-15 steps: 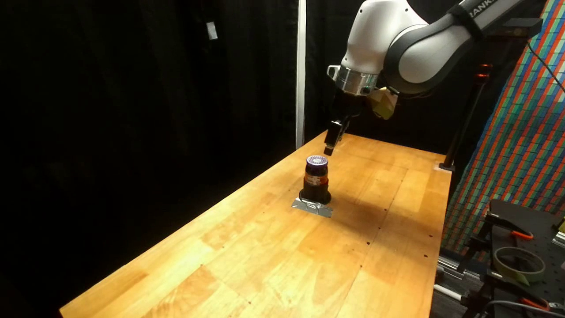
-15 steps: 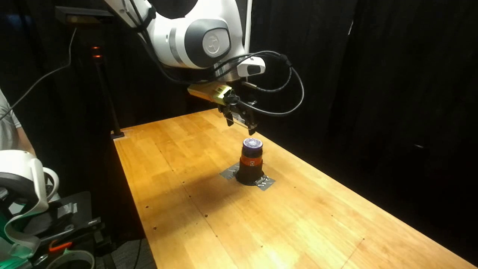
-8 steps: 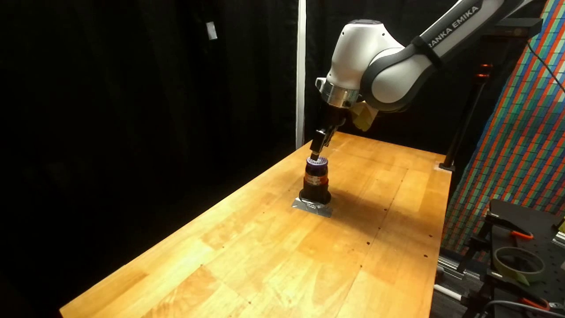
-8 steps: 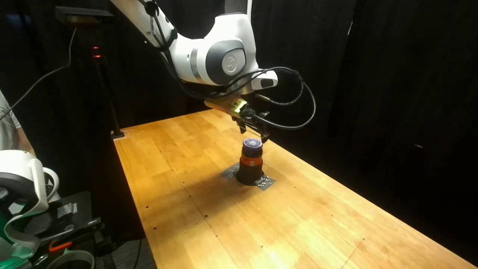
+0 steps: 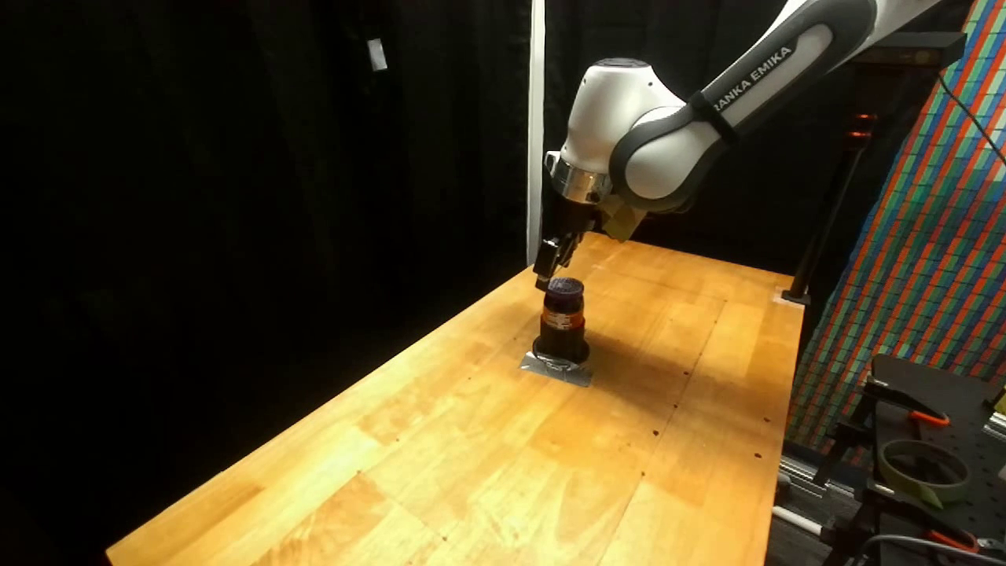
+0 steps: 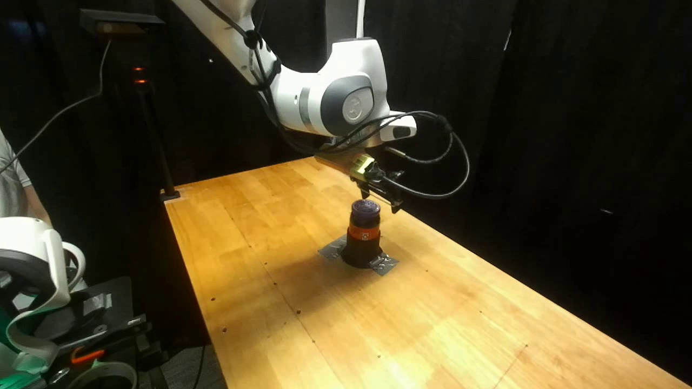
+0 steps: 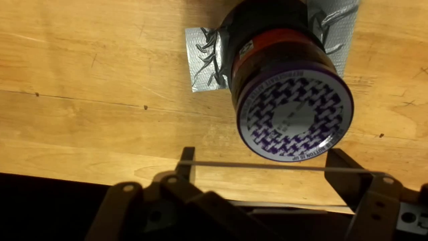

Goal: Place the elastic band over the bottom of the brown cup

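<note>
Holding a thin, pale elastic band (image 7: 260, 165) taut across wide-spread fingers (image 7: 349, 187), black jointed gripper (image 6: 381, 202) near purple-lidded cylindrical jar (image 6: 364, 232).

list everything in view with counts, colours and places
table: 1, tan, centre
holder: 1, black, on the table
tape strips: 2 visible, silver, at the holder's foot
jar: 1, brown, orange and purple, upright in the holder
band: 1, pale, stretched across the gripper
tape roll: at least 1, pale, on a black stand
sheet: 1, multicoloured, beyond the table
pole: at least 1, black, by a table corner
person: 1, grey shirt, left edge of an exterior view
curtain: count unclear, black, behind the table
cable: at least 1, black, beside the gripper
gripper: 1, black, open, near the jar
arm: 1, mostly white, above the table
</note>
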`<control>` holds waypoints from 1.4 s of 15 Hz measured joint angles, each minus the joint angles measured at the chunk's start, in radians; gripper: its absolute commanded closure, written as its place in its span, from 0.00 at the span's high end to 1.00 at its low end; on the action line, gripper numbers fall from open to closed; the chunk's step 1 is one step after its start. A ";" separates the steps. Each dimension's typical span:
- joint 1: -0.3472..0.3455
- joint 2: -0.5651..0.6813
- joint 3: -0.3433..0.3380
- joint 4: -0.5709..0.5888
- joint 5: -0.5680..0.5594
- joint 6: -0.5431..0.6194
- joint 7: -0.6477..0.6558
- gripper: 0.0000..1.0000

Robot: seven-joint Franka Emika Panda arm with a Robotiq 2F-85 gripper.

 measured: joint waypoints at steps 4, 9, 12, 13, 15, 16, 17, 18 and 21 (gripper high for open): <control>0.000 0.042 0.003 0.033 0.035 -0.016 -0.007 1.00; 0.000 0.075 0.004 0.056 0.053 -0.046 -0.012 1.00; 0.001 0.088 0.004 0.075 0.053 -0.083 -0.012 1.00; 0.002 0.093 0.004 0.083 0.053 -0.101 -0.012 1.00; 0.005 0.099 0.004 0.097 0.053 -0.133 -0.012 1.00; 0.007 0.100 0.004 0.101 0.053 -0.146 -0.012 1.00; 0.007 0.100 0.004 0.104 0.053 -0.159 -0.012 1.00; 0.008 0.099 0.004 0.105 0.053 -0.171 -0.014 1.00; 0.008 0.092 0.006 0.105 0.053 -0.201 -0.022 1.00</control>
